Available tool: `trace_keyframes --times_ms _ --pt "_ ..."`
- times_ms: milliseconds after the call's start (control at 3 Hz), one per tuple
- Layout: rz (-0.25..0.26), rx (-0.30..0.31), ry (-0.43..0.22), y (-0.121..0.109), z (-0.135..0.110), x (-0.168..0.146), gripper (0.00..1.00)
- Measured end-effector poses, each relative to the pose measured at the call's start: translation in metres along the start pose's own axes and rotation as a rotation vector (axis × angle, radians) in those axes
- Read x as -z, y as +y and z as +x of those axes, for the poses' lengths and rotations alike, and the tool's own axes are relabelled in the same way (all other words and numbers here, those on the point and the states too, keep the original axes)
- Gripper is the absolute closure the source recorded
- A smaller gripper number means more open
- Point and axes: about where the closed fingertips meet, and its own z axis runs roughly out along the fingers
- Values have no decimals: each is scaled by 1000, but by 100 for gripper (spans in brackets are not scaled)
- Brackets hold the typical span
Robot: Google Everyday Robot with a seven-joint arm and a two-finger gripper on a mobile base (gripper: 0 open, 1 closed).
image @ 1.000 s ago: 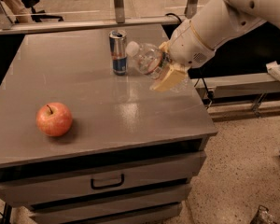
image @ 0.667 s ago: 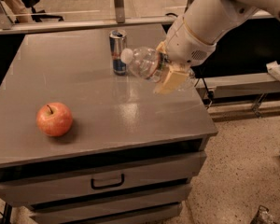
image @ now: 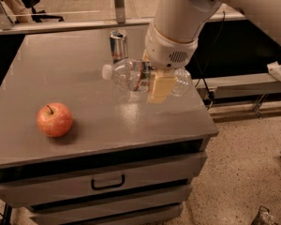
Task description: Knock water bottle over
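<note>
Since the earlier frames the water bottle [image: 129, 75] has tipped from a slant to almost level, and the arm has swung left over it. On the near left of the grey worktop [image: 75, 64] sits a red apple [image: 55, 119], well apart from everything else. Farther back a drink can [image: 118, 44] stands upright. Just in front of it the bottle hangs sideways, white cap pointing left. The tool [image: 155, 81] straddles the bottle's right half, a tan pad across its near side; it clamps the bottle and holds it clear of the worktop.
</note>
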Motion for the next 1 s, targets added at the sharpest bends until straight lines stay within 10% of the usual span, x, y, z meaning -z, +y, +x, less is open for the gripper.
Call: trace_keyframes --times_ms 1000 --pt "8 -184 135 -6 -51 -4 100"
